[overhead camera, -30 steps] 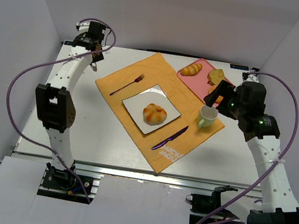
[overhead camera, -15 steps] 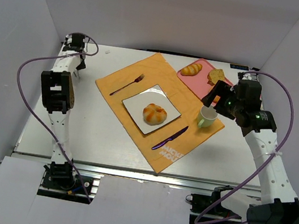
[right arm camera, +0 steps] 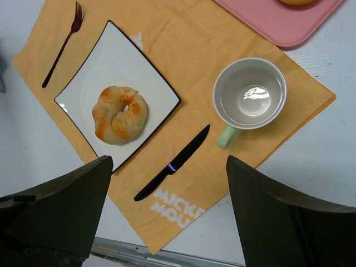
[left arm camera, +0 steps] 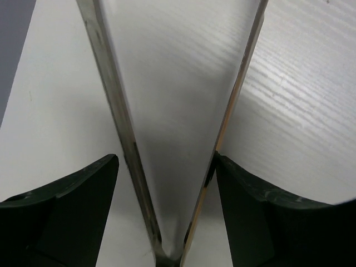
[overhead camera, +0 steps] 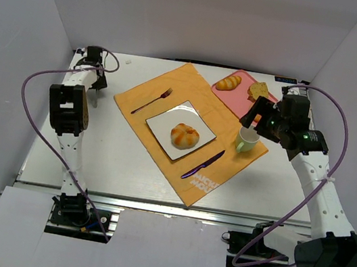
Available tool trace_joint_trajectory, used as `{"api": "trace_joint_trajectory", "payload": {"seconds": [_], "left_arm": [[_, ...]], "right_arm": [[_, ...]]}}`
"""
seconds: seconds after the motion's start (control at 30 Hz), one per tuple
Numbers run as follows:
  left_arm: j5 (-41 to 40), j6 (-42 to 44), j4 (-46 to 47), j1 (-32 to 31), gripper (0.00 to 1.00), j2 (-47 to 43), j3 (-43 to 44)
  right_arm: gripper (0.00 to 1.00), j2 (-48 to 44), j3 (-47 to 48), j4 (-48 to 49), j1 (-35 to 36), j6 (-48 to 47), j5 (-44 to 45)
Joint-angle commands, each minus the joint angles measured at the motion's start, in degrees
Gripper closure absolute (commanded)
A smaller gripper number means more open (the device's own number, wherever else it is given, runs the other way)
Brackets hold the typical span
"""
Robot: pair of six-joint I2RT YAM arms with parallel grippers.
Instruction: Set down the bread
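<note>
The bread sits centred on a white square plate on an orange mat, with a fork on one side and a knife on the other. The right wrist view shows the right jaws spread wide, holding nothing, and the inside of the cup. From above, the left jaws hang over the table's far left corner; their own camera shows them apart.

The white left arm is folded steeply, its black two-finger left gripper pointing down, jaws parted. The white right arm reaches forward, its black right gripper spread wide
</note>
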Motion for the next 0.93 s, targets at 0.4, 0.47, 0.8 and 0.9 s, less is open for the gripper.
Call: {"api": "trace_joint_trajectory", "payload": {"seconds": [0.4, 0.47, 0.8, 0.9], "left_arm": [[4.58, -21.92, -7.38, -0.08, 0.02, -54.82, -22.71], [-0.15, -22.72, -11.25, -0.34, 0.02, -62.71, -25.20], [2.02, -28.79, -21.64, -0.52, 0.02, -86.23, -34.00], [2.89, -28.09, -25.41, -0.52, 0.02, -85.44, -33.82]], "right_arm": [[0.11, -2.75, 4.16, 2.87, 0.13, -4.84, 0.38], [0.11, -2.31, 4.34, 2.69, 0.04, -5.19, -1.10], [0.11, -1.96, 2.58, 7.08, 0.04, -9.31, -14.09], [0.11, 0.23, 4.51, 11.38, 0.74, -12.40, -25.97]]}}
